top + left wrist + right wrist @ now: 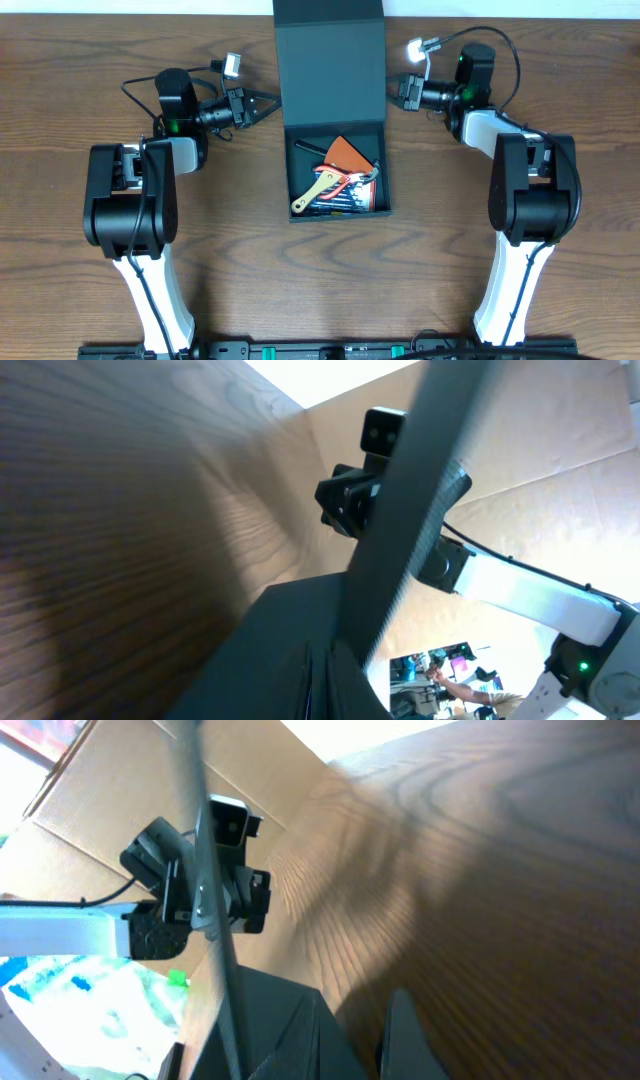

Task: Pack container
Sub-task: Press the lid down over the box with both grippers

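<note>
A dark teal-green rectangular rigid container point(288, 170) sits in the middle of a brown wooden table point(80, 60), between my two arms. Its hinged flap lid point(329, 60) is raised at the far side, and in both wrist views it shows only as a thin dark slanting panel, seen edge-on. The box is already loaded: an orange triangular piece point(350, 153), a yellow-handled tool point(315, 192) and some darker tools lie inside. I judge the step in hand to be closing the lid. The left gripper point(272, 104) is at the lid's left edge and the right gripper point(393, 92) at its right edge. Both have their jaws fully closed and hold nothing. From overhead I cannot tell whether either tip actually touches the lid. To do this well, I would get both tips behind the panel at matching heights and push forward together, so the flap swings down squarely without twisting. I would go slowly, since the yellow handle appears to rise near the rim and could stop the lid from seating.
</note>
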Tool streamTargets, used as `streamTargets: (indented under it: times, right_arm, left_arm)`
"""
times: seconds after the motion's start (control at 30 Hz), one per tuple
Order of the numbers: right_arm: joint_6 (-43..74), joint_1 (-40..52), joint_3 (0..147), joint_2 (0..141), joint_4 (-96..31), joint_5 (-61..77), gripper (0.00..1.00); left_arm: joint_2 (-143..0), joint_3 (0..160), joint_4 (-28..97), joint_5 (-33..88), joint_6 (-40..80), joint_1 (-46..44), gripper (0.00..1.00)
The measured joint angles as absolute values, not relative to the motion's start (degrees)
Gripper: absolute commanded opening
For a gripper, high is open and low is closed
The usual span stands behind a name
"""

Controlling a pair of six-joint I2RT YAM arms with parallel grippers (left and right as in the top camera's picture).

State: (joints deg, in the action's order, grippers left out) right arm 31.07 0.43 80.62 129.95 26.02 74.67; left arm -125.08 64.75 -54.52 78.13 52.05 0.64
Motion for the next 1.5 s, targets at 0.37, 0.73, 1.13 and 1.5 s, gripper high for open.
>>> streamTargets:
  times: [0.37, 0.73, 1.13, 1.5]
  right_arm:
    - [32.08, 0.21, 81.69, 129.95, 26.04, 76.18, 0.01]
    - [32.67, -0.23, 81.69, 129.95, 26.02, 77.03, 0.01]
    - [32.88, -0.54, 81.69, 129.95, 26.04, 77.87, 0.02]
    - [35.42, -0.56, 81.69, 129.95, 31.05, 78.48, 0.99]
  left_arm:
    - [-125.08, 64.75, -66.19, 82.91, 61.12, 0.58, 0.06]
    - [-125.08, 64.75, -73.67, 87.44, 70.0, 0.58, 0.06]
    - [-125.08, 64.75, -81.43, 88.6, 78.7, 0.58, 0.06]
    - [-125.08, 64.75, -83.07, 87.94, 81.36, 0.58, 0.13]
